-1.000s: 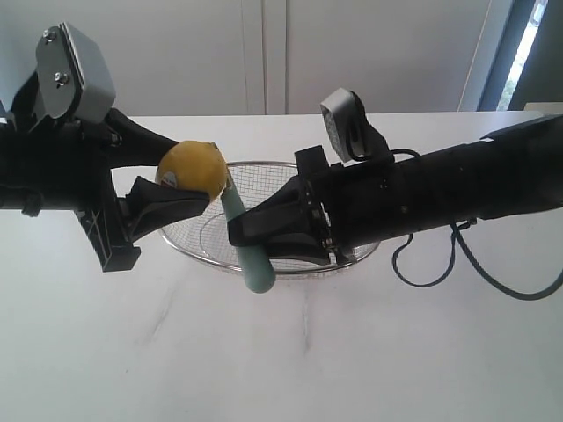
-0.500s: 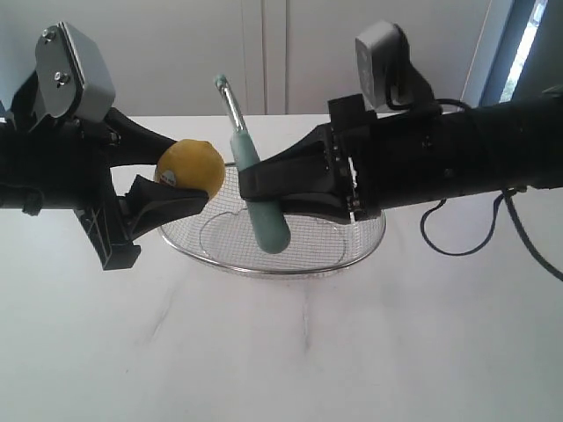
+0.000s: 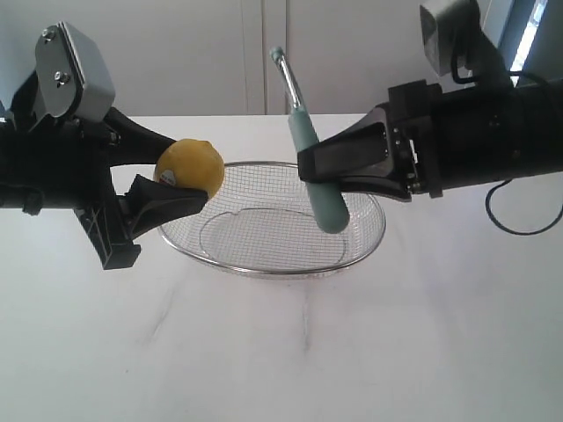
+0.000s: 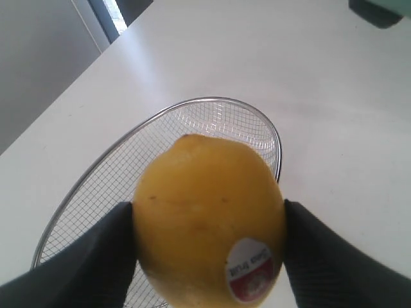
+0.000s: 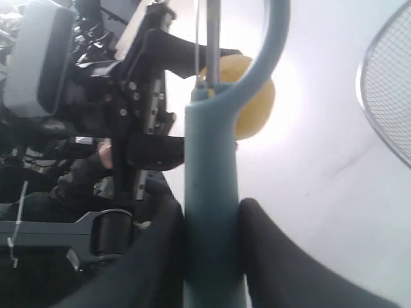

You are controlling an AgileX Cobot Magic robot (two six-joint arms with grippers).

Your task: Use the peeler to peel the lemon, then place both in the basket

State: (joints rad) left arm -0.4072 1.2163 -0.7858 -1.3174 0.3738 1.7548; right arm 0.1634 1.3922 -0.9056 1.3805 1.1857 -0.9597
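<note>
My left gripper (image 3: 180,185) is shut on the yellow lemon (image 3: 190,168), holding it in the air at the left rim of the wire-mesh basket (image 3: 220,262). In the left wrist view the lemon (image 4: 205,212) sits between both black fingers (image 4: 96,256), its red-and-white sticker facing the camera, with the basket (image 4: 212,122) beneath. My right gripper (image 3: 310,179) is shut on the teal-green handle of the peeler (image 3: 310,167), which stands tilted above the basket's right half, head up and apart from the lemon. In the right wrist view the peeler (image 5: 210,192) is clamped between the fingers and the lemon (image 5: 253,96) shows beyond its head.
The basket rests on a white table (image 3: 290,352) with a pale wall and panels behind. A black cable (image 3: 519,224) hangs from the right arm at the right side. The left arm's body (image 5: 96,115) fills the far side of the right wrist view.
My right gripper has lifted the peeler up and to the right, away from the lemon, from low at the basket's front rim to high over the basket. The left gripper and lemon stayed still.
</note>
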